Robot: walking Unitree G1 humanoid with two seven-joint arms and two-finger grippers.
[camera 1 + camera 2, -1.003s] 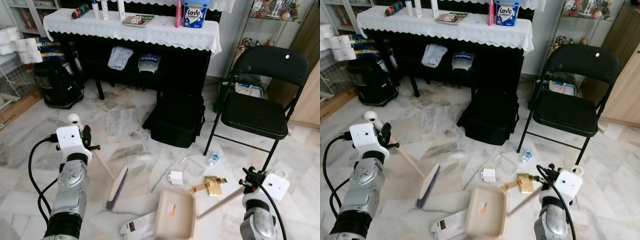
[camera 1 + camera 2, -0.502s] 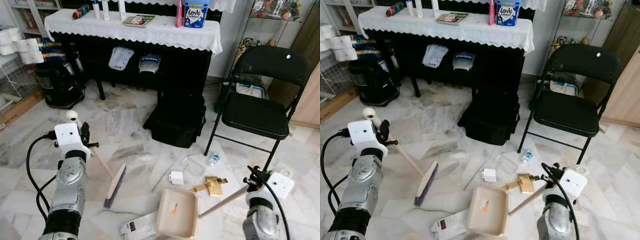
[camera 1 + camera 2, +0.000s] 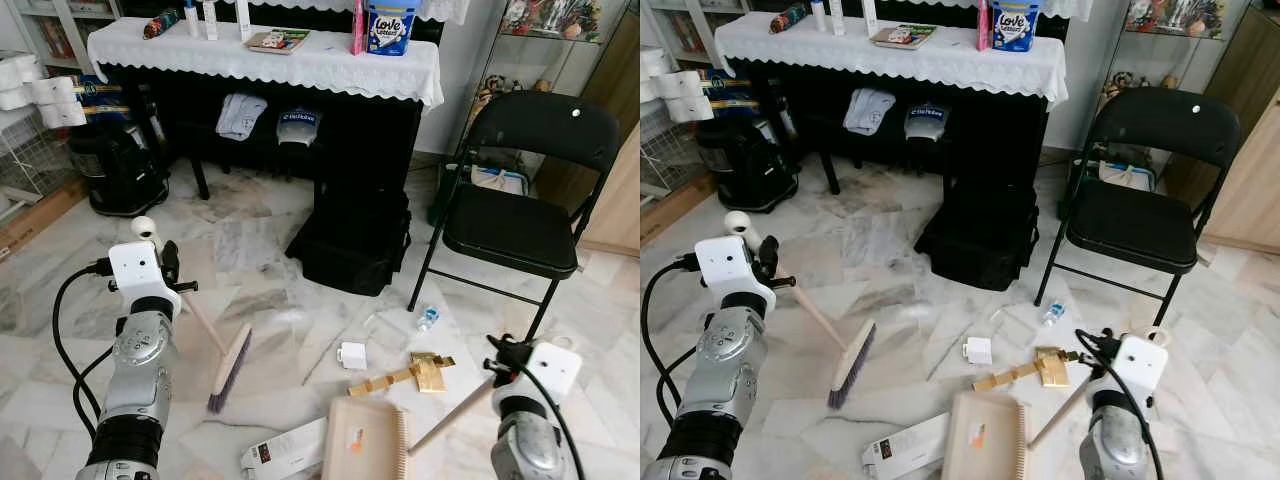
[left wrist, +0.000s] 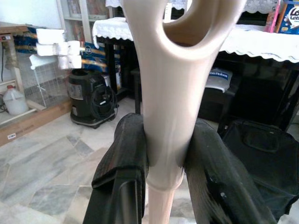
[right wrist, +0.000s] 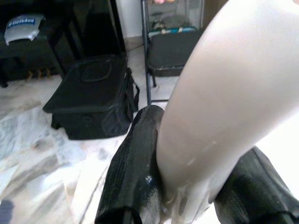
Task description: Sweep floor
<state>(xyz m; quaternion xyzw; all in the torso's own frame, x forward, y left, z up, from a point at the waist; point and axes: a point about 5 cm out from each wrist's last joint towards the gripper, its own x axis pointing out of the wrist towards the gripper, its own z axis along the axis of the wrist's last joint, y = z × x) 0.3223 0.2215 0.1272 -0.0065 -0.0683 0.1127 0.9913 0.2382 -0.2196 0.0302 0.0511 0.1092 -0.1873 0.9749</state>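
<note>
My left gripper (image 4: 166, 154) is shut on the beige handle of a small broom (image 3: 229, 369), whose purple bristles rest on the marble floor to the right of my left arm. My right gripper (image 5: 187, 163) is shut on the long handle of a beige dustpan (image 3: 366, 440), which lies flat on the floor at the bottom centre. Litter is scattered near the pan: a white box (image 3: 351, 355), gold wrapping (image 3: 428, 371), a small bottle (image 3: 428, 318) and a flat printed carton (image 3: 284, 448).
A black folding chair (image 3: 522, 215) stands to the right. A black bag (image 3: 350, 235) sits in front of a dark table with a white cloth (image 3: 270, 60). A black vacuum (image 3: 118, 165) stands at the left, by a wire rack.
The dustpan has slid back toward me and turned, now lying below the gold wrapping. The broom head has barely shifted.
</note>
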